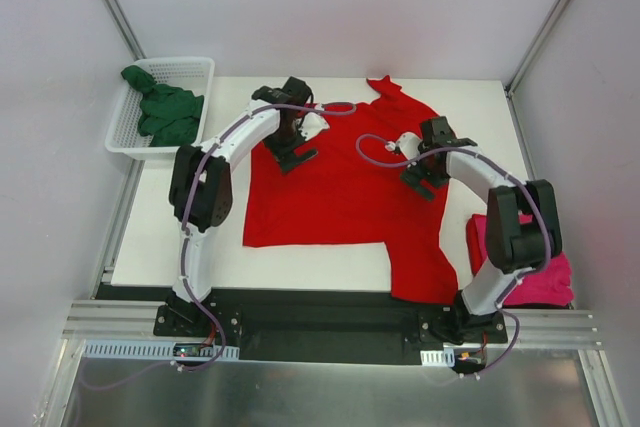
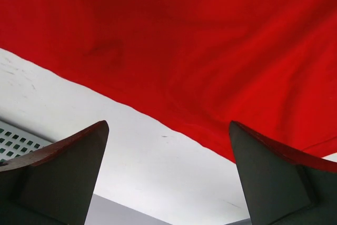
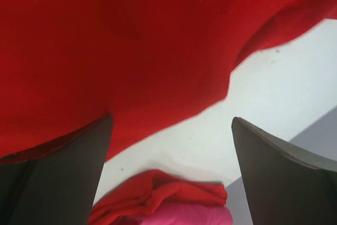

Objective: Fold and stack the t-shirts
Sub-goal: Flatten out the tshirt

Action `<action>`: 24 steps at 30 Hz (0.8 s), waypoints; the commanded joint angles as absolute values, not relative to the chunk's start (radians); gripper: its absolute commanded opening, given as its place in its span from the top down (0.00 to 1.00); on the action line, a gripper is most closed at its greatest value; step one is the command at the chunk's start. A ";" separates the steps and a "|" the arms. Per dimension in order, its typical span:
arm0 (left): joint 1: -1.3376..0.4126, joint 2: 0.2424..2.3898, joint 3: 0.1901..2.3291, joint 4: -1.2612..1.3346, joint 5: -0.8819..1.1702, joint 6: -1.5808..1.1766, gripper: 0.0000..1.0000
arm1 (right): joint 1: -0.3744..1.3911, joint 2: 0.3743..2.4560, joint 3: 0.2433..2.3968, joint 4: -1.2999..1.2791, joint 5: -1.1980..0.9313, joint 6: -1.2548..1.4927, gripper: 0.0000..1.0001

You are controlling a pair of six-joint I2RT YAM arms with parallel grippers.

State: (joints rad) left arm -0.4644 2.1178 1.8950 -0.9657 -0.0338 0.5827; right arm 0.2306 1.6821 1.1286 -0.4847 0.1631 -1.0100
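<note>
A bright red t-shirt (image 1: 340, 187) lies spread flat across the white table (image 1: 300, 267), one sleeve reaching toward the front edge. My left gripper (image 1: 293, 154) hovers over its left edge, open and empty; the left wrist view shows the shirt's edge (image 2: 210, 51) beyond the fingers (image 2: 63, 177). My right gripper (image 1: 422, 179) stands over the shirt's right side, open with nothing in it (image 3: 171, 177). A magenta-pink t-shirt (image 1: 535, 277) lies folded at the front right with a red fold (image 3: 158, 193) on it, partly behind the right arm. A dark green t-shirt (image 1: 165, 112) sits in the basket.
The white mesh basket (image 1: 195, 67) stands at the table's back left corner, its mesh (image 2: 10, 135) showing in the left wrist view. Grey walls and metal frame posts enclose the table on three sides.
</note>
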 commanded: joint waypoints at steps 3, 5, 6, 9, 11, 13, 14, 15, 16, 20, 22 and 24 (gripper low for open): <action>-0.477 2.076 1.879 -0.957 0.029 0.595 0.01 | 0.198 1.830 1.248 -0.350 0.251 -1.060 0.00; -0.477 2.054 1.823 -0.898 0.022 0.640 0.01 | 0.186 1.864 1.323 -0.359 0.274 -1.055 0.00; -0.476 2.054 1.813 -0.887 0.017 0.649 0.01 | 0.184 1.879 1.345 -0.360 0.287 -1.058 0.00; -0.456 2.080 1.816 -0.862 0.005 0.663 0.01 | 0.176 1.931 1.387 -0.350 0.328 -1.092 0.00; -0.437 2.118 1.838 -0.851 0.009 0.646 0.01 | 0.170 1.948 1.400 -0.350 0.336 -1.117 0.00; -0.411 2.147 1.858 -0.847 0.017 0.632 0.01 | 0.170 1.954 1.430 -0.380 0.334 -1.117 0.00; -0.407 2.173 1.876 -0.835 0.018 0.629 0.01 | 0.169 1.957 1.440 -0.403 0.321 -1.109 0.00; -0.396 2.186 1.882 -0.824 0.015 0.627 0.01 | 0.167 1.959 1.454 -0.467 0.307 -1.101 0.00; -0.393 2.197 1.888 -0.806 0.009 0.623 0.01 | 0.167 1.962 1.483 -0.500 0.295 -1.094 0.00; -0.377 2.267 1.942 -0.752 -0.023 0.618 0.01 | 0.164 1.954 1.511 -0.643 0.239 -1.062 0.00; -0.376 2.290 1.974 -0.735 -0.028 0.608 0.01 | 0.163 1.925 1.485 -0.652 0.235 -1.072 0.00; -0.374 2.321 2.022 -0.732 -0.022 0.603 0.01 | 0.161 1.905 1.442 -0.644 0.229 -1.078 0.00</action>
State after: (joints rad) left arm -0.3706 2.2875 1.9240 -0.7723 -0.0128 0.6186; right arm 0.1699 1.9675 1.4719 -0.5514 0.2638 -1.0824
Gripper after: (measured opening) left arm 0.993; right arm 0.996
